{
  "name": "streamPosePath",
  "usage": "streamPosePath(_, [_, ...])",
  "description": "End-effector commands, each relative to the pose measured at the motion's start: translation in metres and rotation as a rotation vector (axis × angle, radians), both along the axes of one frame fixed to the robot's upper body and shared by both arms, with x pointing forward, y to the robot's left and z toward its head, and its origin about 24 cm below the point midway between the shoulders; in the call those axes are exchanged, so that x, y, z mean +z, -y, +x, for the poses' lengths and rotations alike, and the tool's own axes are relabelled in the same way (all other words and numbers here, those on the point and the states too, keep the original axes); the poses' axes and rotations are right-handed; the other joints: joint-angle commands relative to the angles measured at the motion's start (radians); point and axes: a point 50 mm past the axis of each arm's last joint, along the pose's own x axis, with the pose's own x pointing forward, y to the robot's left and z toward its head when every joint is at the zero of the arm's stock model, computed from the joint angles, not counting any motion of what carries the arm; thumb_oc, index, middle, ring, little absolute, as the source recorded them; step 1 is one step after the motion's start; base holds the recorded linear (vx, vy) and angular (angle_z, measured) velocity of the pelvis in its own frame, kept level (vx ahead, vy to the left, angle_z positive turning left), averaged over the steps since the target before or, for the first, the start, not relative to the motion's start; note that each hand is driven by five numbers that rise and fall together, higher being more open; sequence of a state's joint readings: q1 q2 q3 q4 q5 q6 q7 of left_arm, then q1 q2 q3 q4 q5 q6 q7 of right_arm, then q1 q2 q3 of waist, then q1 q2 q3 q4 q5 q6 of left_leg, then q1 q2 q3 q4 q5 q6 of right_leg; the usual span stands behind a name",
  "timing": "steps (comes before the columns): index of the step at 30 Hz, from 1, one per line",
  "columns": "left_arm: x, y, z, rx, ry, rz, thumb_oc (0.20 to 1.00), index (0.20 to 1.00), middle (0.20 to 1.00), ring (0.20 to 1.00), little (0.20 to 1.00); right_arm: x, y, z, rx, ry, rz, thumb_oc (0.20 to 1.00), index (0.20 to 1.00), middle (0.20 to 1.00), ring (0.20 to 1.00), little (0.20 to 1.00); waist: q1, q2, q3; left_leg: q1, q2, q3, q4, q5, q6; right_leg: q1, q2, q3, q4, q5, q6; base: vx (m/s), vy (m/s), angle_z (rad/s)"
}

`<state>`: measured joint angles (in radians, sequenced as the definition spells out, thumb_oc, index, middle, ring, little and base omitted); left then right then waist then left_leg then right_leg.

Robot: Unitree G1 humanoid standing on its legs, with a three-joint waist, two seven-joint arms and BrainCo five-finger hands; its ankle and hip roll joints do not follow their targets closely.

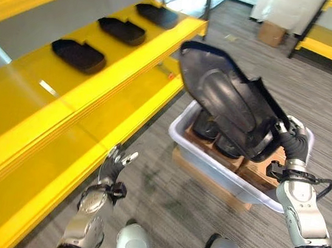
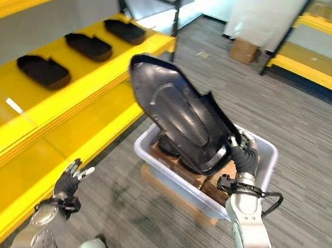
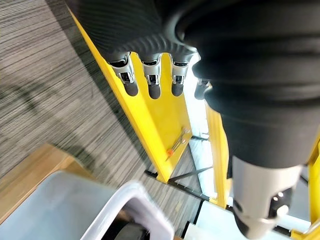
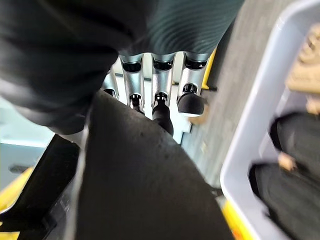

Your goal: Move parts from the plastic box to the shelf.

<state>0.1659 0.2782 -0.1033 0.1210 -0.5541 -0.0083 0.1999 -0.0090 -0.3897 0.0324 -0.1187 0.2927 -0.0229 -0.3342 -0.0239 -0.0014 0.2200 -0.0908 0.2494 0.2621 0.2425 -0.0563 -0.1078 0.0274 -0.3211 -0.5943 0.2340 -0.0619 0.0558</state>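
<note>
Left eye view, right hand [image 1: 291,135]: fingers curled round a black part [image 1: 227,98], lifted above the plastic box [image 1: 184,134].
Left hand [image 1: 112,167]: fingers relaxed, empty, beside the shelf [image 1: 63,116] edge.
Shelf: three parts [image 1: 79,55] along it.

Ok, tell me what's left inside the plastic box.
Dark parts standing on brown cardboard in the box; the held part in the right hand hides the rest.

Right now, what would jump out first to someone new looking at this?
The big black part held up by the right hand above the white plastic box on the floor. Then the yellow shelf on the left, three black parts lined up on it.
</note>
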Motion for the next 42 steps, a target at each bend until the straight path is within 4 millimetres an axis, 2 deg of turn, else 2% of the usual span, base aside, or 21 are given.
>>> streamPosePath(1, [0.024, -0.012, 0.004, -0.007, 0.121, 0.089, 1.000, 1.000, 1.000, 1.000, 1.000, 0.038, 0.002, 0.010, -0.005, 0.207, 0.051, 0.200, 0.200, 0.200, 0.200, 0.200, 0.004, 0.009, -0.043, 0.075, 0.064, 0.027, -0.082, 0.063, -0.012, -0.033, -0.035, 0.031, 0.114, -0.077, 0.025, 0.02, 0.129, 0.00])
streamPosePath(4, [0.023, -0.018, 0.000, 0.002, 0.114, 0.108, 1.000, 1.000, 1.000, 1.000, 1.000, 0.037, -0.002, 0.011, 0.019, 0.204, 0.067, 0.200, 0.200, 0.200, 0.200, 0.200, 0.018, 0.006, -0.047, 0.074, 0.034, 0.031, -0.097, 0.047, -0.003, -0.024, -0.054, 0.018, 0.095, -0.047, 0.046, 0.05, 0.188, 0.41])
streamPosePath(9, [0.020, -0.030, -0.010, 0.048, 0.089, 0.129, 1.000, 1.000, 1.000, 1.000, 1.000, 0.036, -0.009, 0.012, 0.059, 0.196, 0.065, 0.200, 0.200, 0.200, 0.200, 0.200, 0.055, -0.017, -0.040, 0.039, -0.012, 0.014, -0.074, 0.019, 0.021, 0.008, -0.087, -0.012, 0.050, 0.012, 0.078, 0.05, 0.142, 0.17])
streamPosePath(16, [0.022, -0.042, -0.017, 0.103, 0.087, 0.151, 1.000, 1.000, 1.000, 1.000, 1.000, 0.038, -0.026, 0.019, 0.130, 0.199, 0.057, 0.200, 0.200, 0.200, 0.200, 0.200, 0.129, -0.040, -0.018, -0.053, -0.103, -0.042, -0.027, -0.022, 0.057, 0.044, -0.130, -0.058, -0.048, 0.140, 0.131, 0.03, 0.159, 0.38])
streamPosePath(17, [0.023, -0.045, -0.017, 0.116, 0.091, 0.158, 1.000, 1.000, 1.000, 1.000, 1.000, 0.038, -0.031, 0.022, 0.153, 0.190, 0.050, 0.200, 0.200, 0.200, 0.200, 0.200, 0.146, -0.043, -0.017, -0.078, -0.140, -0.060, -0.011, -0.037, 0.071, 0.056, -0.148, -0.047, -0.082, 0.204, 0.154, 0.05, 0.186, 0.48])
streamPosePath(18, [0.023, -0.045, -0.017, 0.116, 0.091, 0.158, 1.000, 1.000, 1.000, 1.000, 1.000, 0.038, -0.031, 0.022, 0.153, 0.190, 0.050, 0.200, 0.200, 0.200, 0.200, 0.200, 0.145, -0.044, -0.017, -0.079, -0.142, -0.061, -0.009, -0.039, 0.073, 0.057, -0.150, -0.048, -0.085, 0.208, 0.156, 0.06, 0.200, 0.54])
streamPosePath(21, [0.023, -0.048, -0.020, 0.110, 0.090, 0.175, 1.000, 1.000, 1.000, 1.000, 1.000, 0.035, -0.033, 0.020, 0.178, 0.175, 0.032, 0.200, 0.200, 0.200, 0.200, 0.200, 0.157, -0.037, -0.033, -0.086, -0.194, -0.077, -0.016, -0.059, 0.104, 0.064, -0.172, -0.007, -0.092, 0.261, 0.165, 0.10, 0.232, 0.64])
streamPosePath(22, [0.024, -0.047, -0.017, 0.097, 0.095, 0.178, 1.000, 1.000, 1.000, 1.000, 1.000, 0.034, -0.032, 0.019, 0.182, 0.170, 0.028, 0.200, 0.200, 0.200, 0.200, 0.200, 0.144, -0.032, -0.040, -0.077, -0.217, -0.097, -0.040, -0.059, 0.120, 0.048, -0.171, 0.061, -0.063, 0.280, 0.161, 0.15, 0.240, 0.69])
streamPosePath(23, [0.025, -0.046, -0.016, 0.086, 0.100, 0.180, 1.000, 1.000, 1.000, 1.000, 1.000, 0.031, -0.029, 0.016, 0.175, 0.159, 0.023, 0.200, 0.200, 0.200, 0.200, 0.200, 0.124, -0.024, -0.044, -0.063, -0.231, -0.121, -0.066, -0.054, 0.129, 0.017, -0.147, 0.164, -0.032, 0.271, 0.141, 0.12, 0.270, 0.95])
streamPosePath(24, [0.027, -0.045, -0.013, 0.072, 0.110, 0.189, 1.000, 1.000, 1.000, 1.000, 1.000, 0.030, -0.027, 0.015, 0.169, 0.156, 0.022, 0.200, 0.200, 0.200, 0.200, 0.200, 0.106, -0.016, -0.041, -0.057, -0.248, -0.133, -0.091, -0.024, 0.142, -0.026, -0.121, 0.245, -0.012, 0.268, 0.107, 0.10, 0.292, 0.99])
streamPosePath(25, [0.030, -0.044, -0.010, 0.054, 0.123, 0.202, 1.000, 1.000, 1.000, 1.000, 1.000, 0.027, -0.025, 0.012, 0.163, 0.150, 0.030, 0.200, 0.200, 0.200, 0.200, 0.200, 0.081, -0.003, -0.033, -0.039, -0.263, -0.161, -0.113, -0.016, 0.150, -0.073, -0.075, 0.332, 0.019, 0.251, 0.089, 0.06, 0.277, 0.80])
streamPosePath(26, [0.033, -0.041, -0.006, 0.039, 0.136, 0.206, 1.000, 1.000, 1.000, 1.000, 1.000, 0.027, -0.024, 0.011, 0.160, 0.150, 0.035, 0.200, 0.200, 0.200, 0.200, 0.200, 0.059, 0.006, -0.019, -0.021, -0.275, -0.187, -0.131, -0.010, 0.157, -0.126, -0.028, 0.382, 0.047, 0.232, 0.076, 0.08, 0.243, 0.64])
streamPosePath(27, [0.035, -0.039, -0.003, 0.025, 0.148, 0.211, 1.000, 1.000, 1.000, 1.000, 1.000, 0.026, -0.025, 0.010, 0.164, 0.149, 0.045, 0.200, 0.200, 0.200, 0.200, 0.200, 0.045, 0.016, -0.004, -0.005, -0.281, -0.204, -0.146, -0.005, 0.162, -0.183, 0.012, 0.406, 0.072, 0.198, 0.066, 0.06, 0.169, 0.64])
streamPosePath(29, [0.041, -0.035, 0.005, 0.003, 0.175, 0.219, 1.000, 1.000, 1.000, 1.000, 1.000, 0.026, -0.023, 0.010, 0.161, 0.153, 0.056, 0.200, 0.200, 0.200, 0.200, 0.200, 0.018, 0.023, 0.029, 0.019, -0.291, -0.232, -0.157, -0.003, 0.161, -0.271, 0.056, 0.442, 0.077, 0.172, 0.057, 0.08, 0.064, 0.67])
streamPosePath(30, [0.043, -0.032, 0.010, -0.007, 0.189, 0.214, 1.000, 1.000, 1.000, 1.000, 1.000, 0.026, -0.022, 0.010, 0.160, 0.157, 0.068, 0.200, 0.200, 0.200, 0.200, 0.200, 0.001, 0.023, 0.047, 0.033, -0.300, -0.251, -0.155, -0.010, 0.156, -0.303, 0.078, 0.473, 0.042, 0.162, 0.060, 0.10, -0.027, 0.78])
streamPosePath(34, [0.043, -0.022, 0.018, -0.041, 0.205, 0.202, 1.000, 1.000, 1.000, 1.000, 1.000, 0.026, -0.014, 0.007, 0.135, 0.159, 0.083, 0.200, 0.200, 0.200, 0.200, 0.200, -0.046, -0.002, 0.079, 0.062, -0.331, -0.319, -0.125, -0.050, 0.134, -0.318, 0.112, 0.580, -0.093, 0.180, 0.093, 0.12, -0.078, 0.85])
streamPosePath(35, [0.043, -0.022, 0.018, -0.041, 0.206, 0.202, 1.000, 1.000, 1.000, 1.000, 1.000, 0.026, -0.015, 0.007, 0.135, 0.159, 0.083, 0.200, 0.200, 0.200, 0.200, 0.200, -0.047, -0.003, 0.077, 0.059, -0.334, -0.320, -0.126, -0.046, 0.134, -0.319, 0.109, 0.580, -0.097, 0.185, 0.093, 0.14, -0.115, 0.83])
streamPosePath(36, [0.039, -0.021, 0.015, -0.049, 0.191, 0.196, 1.000, 1.000, 1.000, 1.000, 1.000, 0.021, -0.009, 0.001, 0.124, 0.143, 0.087, 0.200, 0.200, 0.200, 0.200, 0.200, -0.060, -0.020, 0.075, 0.067, -0.345, -0.341, -0.111, -0.064, 0.127, -0.314, 0.110, 0.599, -0.119, 0.203, 0.104, 0.13, -0.152, 0.78])
streamPosePath(37, [0.037, -0.021, 0.014, -0.048, 0.184, 0.194, 1.000, 1.000, 1.000, 1.000, 1.000, 0.017, -0.007, -0.003, 0.125, 0.129, 0.098, 0.200, 0.200, 0.200, 0.200, 0.200, -0.058, -0.030, 0.065, 0.070, -0.343, -0.351, -0.104, -0.069, 0.121, -0.288, 0.107, 0.595, -0.129, 0.187, 0.102, 0.17, -0.188, 0.84])
streamPosePath(38, [0.036, -0.021, 0.012, -0.050, 0.181, 0.194, 1.000, 1.000, 1.000, 1.000, 1.000, 0.015, -0.006, -0.004, 0.123, 0.119, 0.101, 0.200, 0.200, 0.200, 0.200, 0.200, -0.059, -0.038, 0.060, 0.077, -0.343, -0.349, -0.107, -0.072, 0.121, -0.279, 0.100, 0.585, -0.126, 0.209, 0.106, 0.13, -0.159, 1.00])
streamPosePath(42, [0.032, -0.026, 0.002, -0.021, 0.157, 0.182, 1.000, 1.000, 1.000, 1.000, 1.000, 0.009, -0.001, -0.006, 0.119, 0.084, 0.090, 0.200, 0.200, 0.200, 0.200, 0.200, -0.040, -0.042, 0.027, 0.111, -0.296, -0.360, -0.137, -0.073, 0.105, -0.244, 0.105, 0.546, -0.110, 0.183, 0.106, 0.15, -0.197, 0.43])
